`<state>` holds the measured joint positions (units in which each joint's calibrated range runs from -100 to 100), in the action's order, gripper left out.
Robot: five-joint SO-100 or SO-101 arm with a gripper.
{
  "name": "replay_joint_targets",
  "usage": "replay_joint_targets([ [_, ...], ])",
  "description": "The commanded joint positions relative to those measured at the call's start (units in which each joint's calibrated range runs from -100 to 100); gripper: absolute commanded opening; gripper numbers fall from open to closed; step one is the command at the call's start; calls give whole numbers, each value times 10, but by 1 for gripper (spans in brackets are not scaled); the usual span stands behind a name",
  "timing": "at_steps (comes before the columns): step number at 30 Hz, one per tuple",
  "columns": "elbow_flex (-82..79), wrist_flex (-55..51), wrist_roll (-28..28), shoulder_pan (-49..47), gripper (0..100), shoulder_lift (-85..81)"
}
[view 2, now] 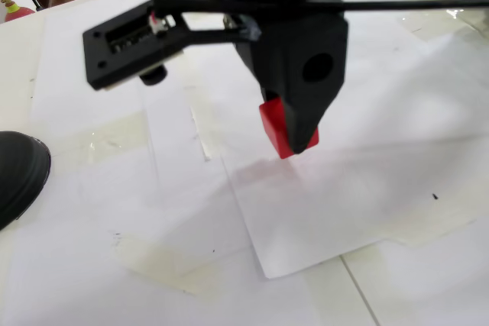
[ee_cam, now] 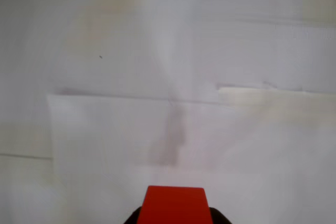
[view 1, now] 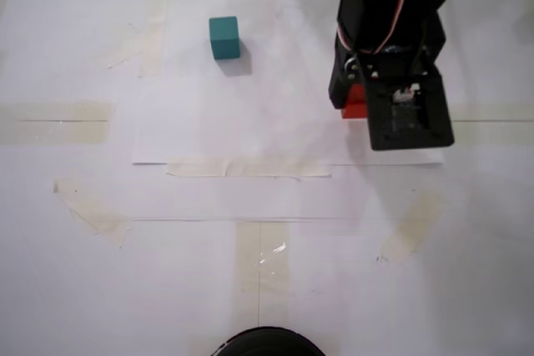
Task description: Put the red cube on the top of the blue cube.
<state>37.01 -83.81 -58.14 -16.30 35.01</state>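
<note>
Bright, washed-out light, soft shadows on white paper (view 1: 250,122), wrist view blurred

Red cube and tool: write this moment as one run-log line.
tool: shut on red cube | red cube: lifted off paper | blue cube: alone on paper, apart | stacking: not yet done

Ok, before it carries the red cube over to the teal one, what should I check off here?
1. Red cube clamped in the hand: ok.
2. Cube lifted off the paper, shadow apart beneath it: ok.
3. Blue cube upright, top face bare: ok.
4. Path across the paper sheet between the cubes free of things: ok.
5. Grip centred on the cube: cannot tell, fingers hide it.
6. Blue cube in the wrist view: not ok, absent.
</note>
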Motion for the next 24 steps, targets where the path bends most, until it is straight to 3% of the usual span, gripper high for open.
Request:
replay_joint_targets([
  [1, 48, -65, 15, 21, 8, -100],
  [12, 29, -158, 68, 89, 8, -178],
  [24, -226, -100, 134, 190, 8, -355],
])
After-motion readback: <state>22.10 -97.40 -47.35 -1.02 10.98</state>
